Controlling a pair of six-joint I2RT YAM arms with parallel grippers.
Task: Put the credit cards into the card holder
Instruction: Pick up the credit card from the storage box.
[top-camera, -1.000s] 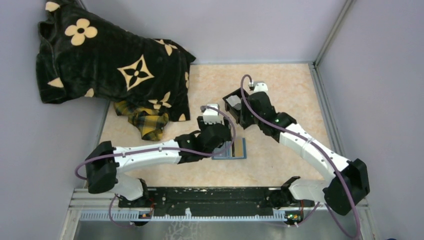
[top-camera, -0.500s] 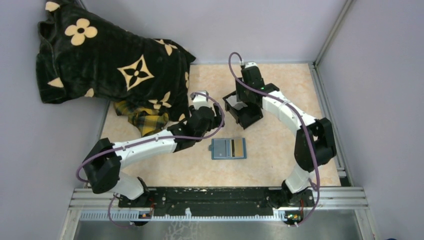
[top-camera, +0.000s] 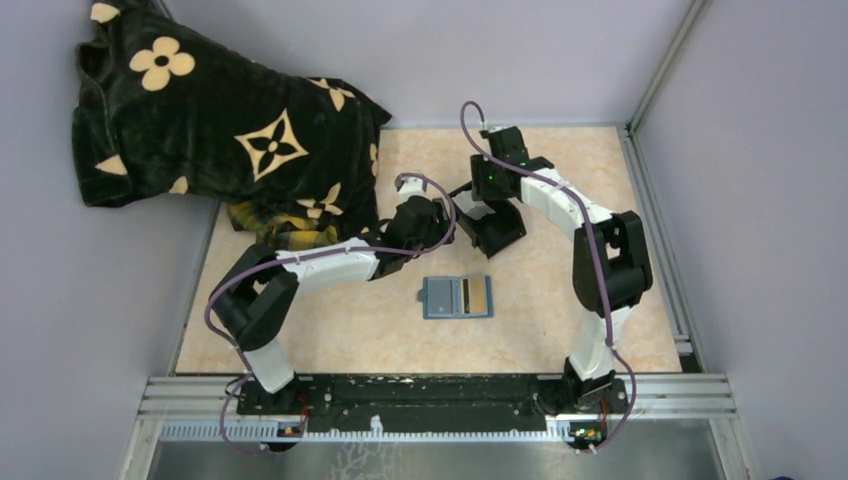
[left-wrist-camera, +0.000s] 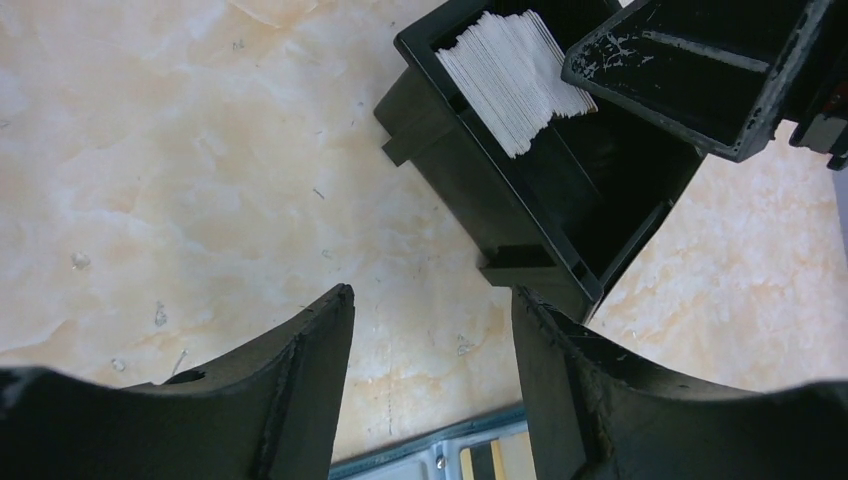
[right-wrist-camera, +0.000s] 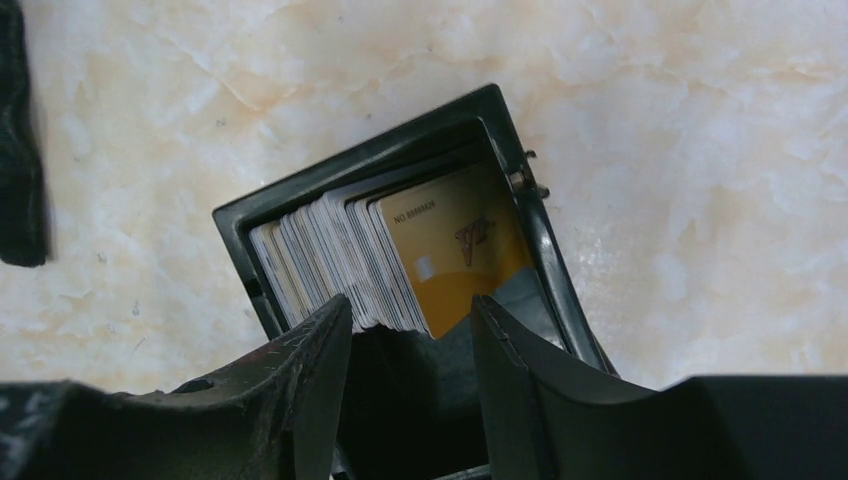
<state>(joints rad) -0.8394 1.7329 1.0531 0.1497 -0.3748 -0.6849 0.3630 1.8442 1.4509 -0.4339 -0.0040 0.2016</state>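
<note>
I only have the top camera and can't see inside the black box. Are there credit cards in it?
Observer: Yes, the right wrist camera shows a stack of credit cards standing on edge in the black box.
Operator: Right hand gripping one?
Observer: No, the right hand is open at the stack, closed on nothing.
Operator: And the left?
Observer: The left hand is open and empty, the box just ahead of it.

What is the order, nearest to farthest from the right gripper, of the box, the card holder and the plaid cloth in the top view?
From the right gripper:
1. box: directly beneath it.
2. card holder: toward the arm bases.
3. plaid cloth: far to the left.
</note>
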